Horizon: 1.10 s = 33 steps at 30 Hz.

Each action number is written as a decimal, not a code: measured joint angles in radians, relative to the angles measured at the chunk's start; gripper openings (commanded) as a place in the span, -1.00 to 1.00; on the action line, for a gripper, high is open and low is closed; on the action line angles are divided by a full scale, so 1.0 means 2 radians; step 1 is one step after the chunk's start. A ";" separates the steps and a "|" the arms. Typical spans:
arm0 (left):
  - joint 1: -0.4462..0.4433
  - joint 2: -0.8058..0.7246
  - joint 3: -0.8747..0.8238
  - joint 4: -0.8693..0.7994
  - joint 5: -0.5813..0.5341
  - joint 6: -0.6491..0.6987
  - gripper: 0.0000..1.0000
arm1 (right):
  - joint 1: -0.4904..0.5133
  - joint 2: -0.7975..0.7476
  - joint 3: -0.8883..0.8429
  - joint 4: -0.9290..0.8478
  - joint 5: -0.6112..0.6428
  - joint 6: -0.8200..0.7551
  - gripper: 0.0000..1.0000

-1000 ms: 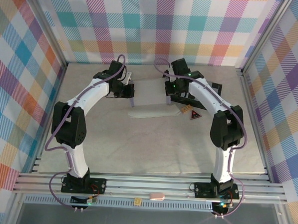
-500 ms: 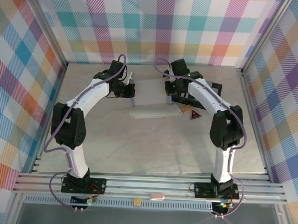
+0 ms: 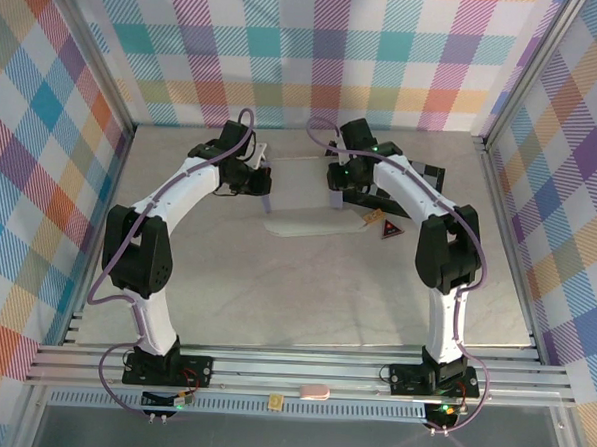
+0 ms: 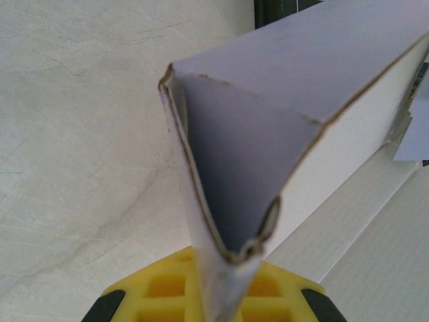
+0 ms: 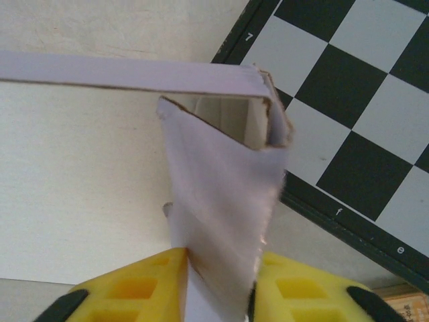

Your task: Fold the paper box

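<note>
Two grippers flank the paper box near the middle of the table's far edge, I judge to keep its side walls upright while the front flap lies flat. My left gripper is clamped on the left wall's folded corner. The right gripper has a flap between its fingers, but I cannot tell whether they are gripping it. Both arms reach forward with their wrists turned inward.

Left gripper clamps paper box — corner

The paper box is matt, smooth thin cardboard.
</note>
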<state>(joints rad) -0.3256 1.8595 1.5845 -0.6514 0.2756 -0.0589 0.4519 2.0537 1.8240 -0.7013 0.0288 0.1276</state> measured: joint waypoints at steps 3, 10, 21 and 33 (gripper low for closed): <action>0.000 0.000 0.000 0.001 0.000 0.000 -1.00 | 0.000 0.003 0.006 0.000 -0.002 0.000 -0.42; -0.001 0.000 0.000 0.000 -0.002 0.000 -1.00 | -0.005 0.013 0.006 0.000 -0.001 0.008 -0.76; -0.010 0.000 0.000 0.013 -0.002 -0.002 -1.00 | 0.022 0.029 0.057 -0.065 0.133 0.071 -1.00; -0.023 0.000 0.000 0.023 -0.004 -0.015 -1.00 | 0.065 0.115 0.200 -0.227 0.308 0.179 -1.00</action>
<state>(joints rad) -0.3725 1.8595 1.5841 -0.6056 0.2672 -0.0895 0.5827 2.2833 2.2246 -1.1557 0.6445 0.4847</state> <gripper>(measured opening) 0.066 0.049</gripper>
